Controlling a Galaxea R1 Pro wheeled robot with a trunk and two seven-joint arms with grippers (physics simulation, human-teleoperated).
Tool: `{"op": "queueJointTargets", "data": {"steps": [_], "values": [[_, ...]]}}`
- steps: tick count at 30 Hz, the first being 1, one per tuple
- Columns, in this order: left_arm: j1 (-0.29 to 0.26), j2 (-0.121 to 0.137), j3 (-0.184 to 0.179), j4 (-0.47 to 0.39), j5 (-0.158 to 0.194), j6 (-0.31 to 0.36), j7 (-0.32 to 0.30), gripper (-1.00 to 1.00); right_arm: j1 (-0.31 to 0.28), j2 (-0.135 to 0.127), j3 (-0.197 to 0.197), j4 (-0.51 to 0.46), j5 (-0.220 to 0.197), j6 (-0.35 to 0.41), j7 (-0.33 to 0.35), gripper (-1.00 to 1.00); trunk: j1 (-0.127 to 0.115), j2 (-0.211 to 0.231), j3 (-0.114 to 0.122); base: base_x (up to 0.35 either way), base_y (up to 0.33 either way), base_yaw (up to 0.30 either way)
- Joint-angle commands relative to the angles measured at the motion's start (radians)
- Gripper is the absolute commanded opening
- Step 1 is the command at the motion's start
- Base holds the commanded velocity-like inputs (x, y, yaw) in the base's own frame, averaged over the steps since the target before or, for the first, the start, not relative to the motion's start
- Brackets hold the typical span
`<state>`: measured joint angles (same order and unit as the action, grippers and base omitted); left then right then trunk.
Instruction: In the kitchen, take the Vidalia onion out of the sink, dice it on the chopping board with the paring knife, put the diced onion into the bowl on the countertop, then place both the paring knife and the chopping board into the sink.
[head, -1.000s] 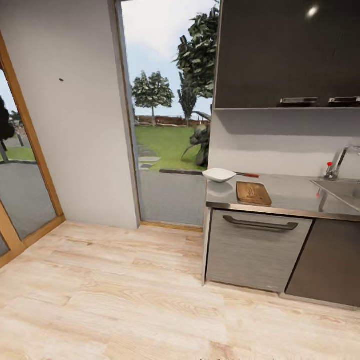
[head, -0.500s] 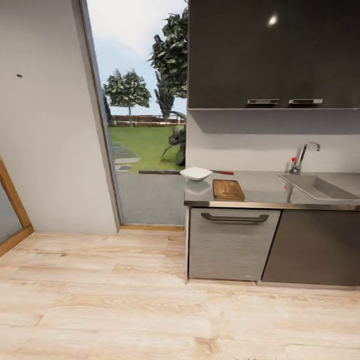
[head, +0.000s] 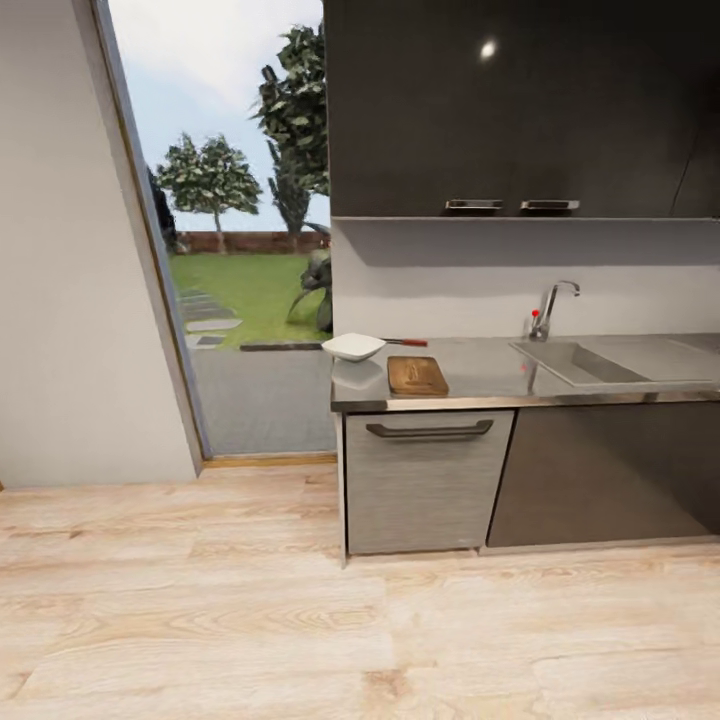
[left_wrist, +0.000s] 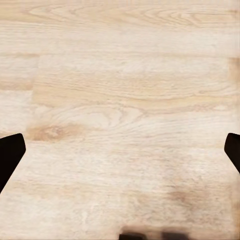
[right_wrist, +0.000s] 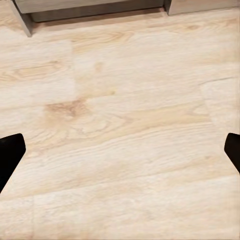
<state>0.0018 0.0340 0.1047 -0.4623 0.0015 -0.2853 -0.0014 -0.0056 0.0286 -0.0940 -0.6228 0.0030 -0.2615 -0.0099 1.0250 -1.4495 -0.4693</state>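
Floorboards (head: 250, 600) of pale wood spread across the room toward a glass door (head: 230, 250) that looks onto a lawn and trees. Dark upper cabinets (head: 520, 110) hang over the countertop (head: 480, 375), a long grey glossy worktop above a drawer (head: 425, 480) with a dark handle and a dark cabinet door (head: 610, 470). The sink (head: 575, 360) is sunk into the worktop toward its right, with a chrome tap (head: 553, 305) behind it; what lies in the basin cannot be made out. Near the worktop's left end lies the chopping board (head: 417, 375), flat and bare. Just beside its far left corner sits the bowl (head: 353, 347), white and shallow. Behind the bowl, by the wall, lies the paring knife (head: 403, 342), its red handle pointing right. In the wrist views the left gripper (left_wrist: 120, 155) and the right gripper (right_wrist: 120, 155) each hang over the boards with fingers wide apart, holding nothing.
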Motion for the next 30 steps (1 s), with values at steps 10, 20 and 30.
{"op": "queueJointTargets", "data": {"steps": [10, 20, 30], "values": [[0.0, 0.0, 0.001, -0.001, 0.0, -0.002, 0.0, 1.0, -0.001, 0.001, -0.003, 0.0, 0.001, -0.004, -0.001, 1.0, -0.004, 0.007, 0.002, 0.0, 0.0, -0.01], [0.0, 0.0, 0.003, -0.002, 0.0, -0.002, 0.0, 1.0, -0.001, 0.001, -0.003, 0.0, 0.002, -0.004, -0.001, 1.0, -0.035, 0.063, 0.027, 0.0, 0.0, 0.0], [0.0, 0.0, 0.003, -0.002, 0.0, -0.002, 0.0, 1.0, -0.001, 0.001, -0.003, 0.0, 0.002, -0.004, -0.001, 1.0, -0.073, 0.133, 0.059, 0.0, 0.0, 0.0]]}}
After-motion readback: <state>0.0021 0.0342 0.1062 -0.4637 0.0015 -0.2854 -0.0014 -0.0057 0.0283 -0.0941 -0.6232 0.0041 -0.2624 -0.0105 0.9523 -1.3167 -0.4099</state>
